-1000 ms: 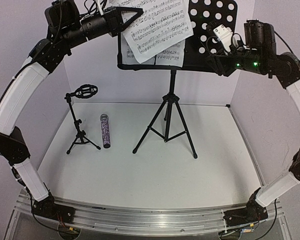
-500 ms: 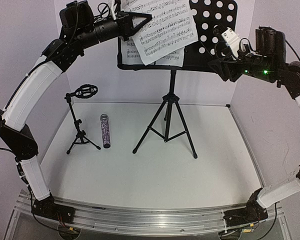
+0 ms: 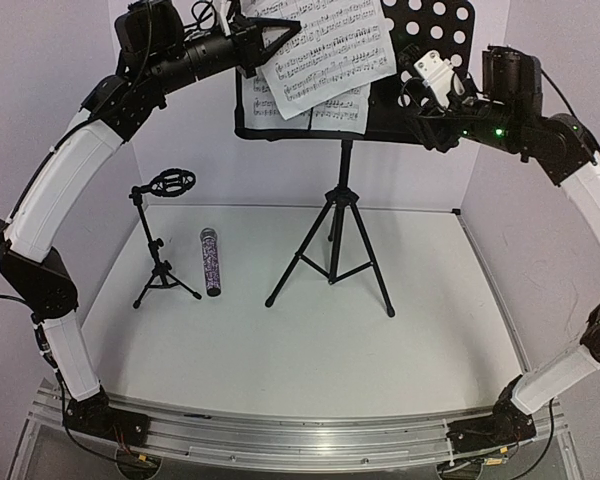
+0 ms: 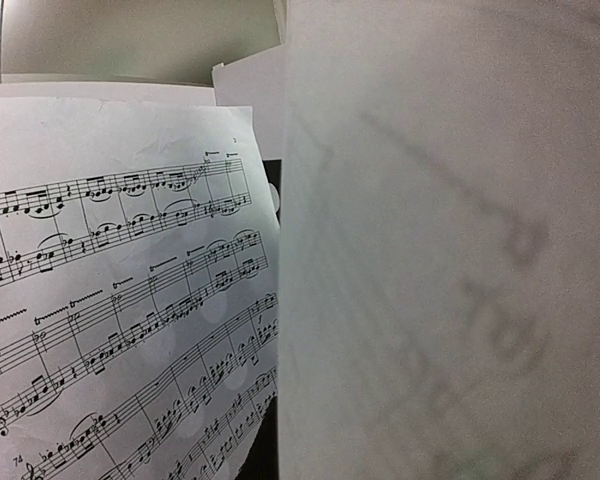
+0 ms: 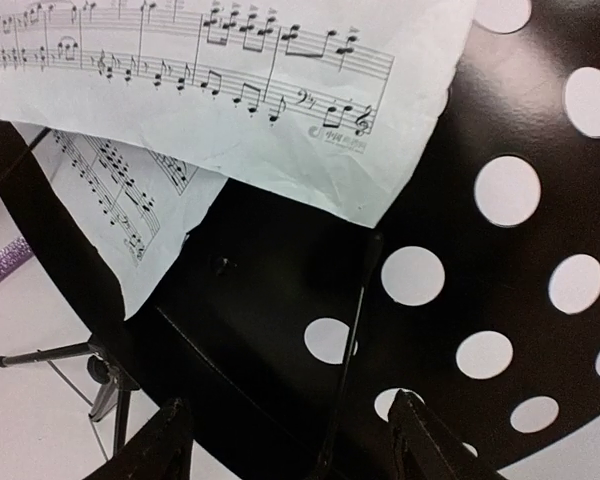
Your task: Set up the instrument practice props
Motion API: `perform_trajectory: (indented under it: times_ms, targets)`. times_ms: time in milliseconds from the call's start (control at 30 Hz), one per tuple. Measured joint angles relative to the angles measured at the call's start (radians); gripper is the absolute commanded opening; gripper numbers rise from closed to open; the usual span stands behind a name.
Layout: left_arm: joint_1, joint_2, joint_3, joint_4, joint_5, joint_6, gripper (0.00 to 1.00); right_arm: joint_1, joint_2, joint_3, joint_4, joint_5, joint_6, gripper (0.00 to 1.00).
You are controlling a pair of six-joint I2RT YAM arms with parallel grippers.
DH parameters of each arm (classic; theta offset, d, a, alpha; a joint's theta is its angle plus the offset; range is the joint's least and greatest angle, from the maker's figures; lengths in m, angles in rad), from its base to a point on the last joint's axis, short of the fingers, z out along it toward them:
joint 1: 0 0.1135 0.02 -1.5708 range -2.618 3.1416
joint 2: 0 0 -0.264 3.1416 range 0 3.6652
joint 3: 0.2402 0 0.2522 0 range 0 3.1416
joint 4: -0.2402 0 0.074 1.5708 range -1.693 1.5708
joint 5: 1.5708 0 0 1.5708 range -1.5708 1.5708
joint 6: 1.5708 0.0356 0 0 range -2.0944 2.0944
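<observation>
The black music stand (image 3: 333, 240) rises mid-table on its tripod, and its perforated desk (image 3: 430, 30) is at the top of the top view. One music sheet (image 3: 338, 103) rests low on the desk. Over it hangs a second sheet (image 3: 325, 50), tilted, with my left gripper (image 3: 288, 31) shut on its upper left part. The left wrist view is filled by a printed sheet (image 4: 110, 320) and a blurred sheet (image 4: 450, 250) close to the lens; no fingers show. My right gripper (image 5: 290, 430) is open, its fingertips (image 5: 410, 425) spread before the desk's (image 5: 460, 290) lower right part. The glittery microphone (image 3: 211, 262) stands upright beside the small mic stand (image 3: 162, 240).
White walls close in the table (image 3: 380, 340) at the back and on both sides. The music stand's tripod legs (image 3: 375, 275) spread across the middle of the table. Both arms arch high over the table's left and right sides.
My left gripper has carried the tilted sheet a little to the right across the desk. My right gripper drew back to the right, then came in again toward the desk's right part.
</observation>
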Motion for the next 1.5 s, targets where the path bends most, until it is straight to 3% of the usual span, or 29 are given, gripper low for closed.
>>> perform_trajectory:
  times_ms: [133,367,500,833,967,1500]
  targets:
    - [0.0,0.0,0.0,0.0,-0.005,0.02,0.0,-0.009,0.031,0.0,0.022,0.016,-0.008,0.49]
    - [0.002,0.0,0.0,0.0,-0.005,0.036,0.0,-0.03,0.034,0.0,0.068,0.023,0.012,0.21]
    - [0.002,0.0,0.0,0.001,-0.005,0.044,0.0,-0.034,0.033,-0.001,0.082,0.02,0.029,0.13]
    - [0.002,0.0,-0.003,0.002,-0.004,0.051,0.0,-0.035,0.033,-0.046,0.111,0.022,0.055,0.1]
    - [0.002,-0.001,-0.007,0.004,-0.004,0.05,0.0,-0.035,0.03,-0.065,0.125,0.026,0.064,0.0]
    - [0.002,-0.006,-0.04,0.075,-0.003,0.067,0.0,-0.035,-0.037,-0.168,0.201,-0.009,0.123,0.0]
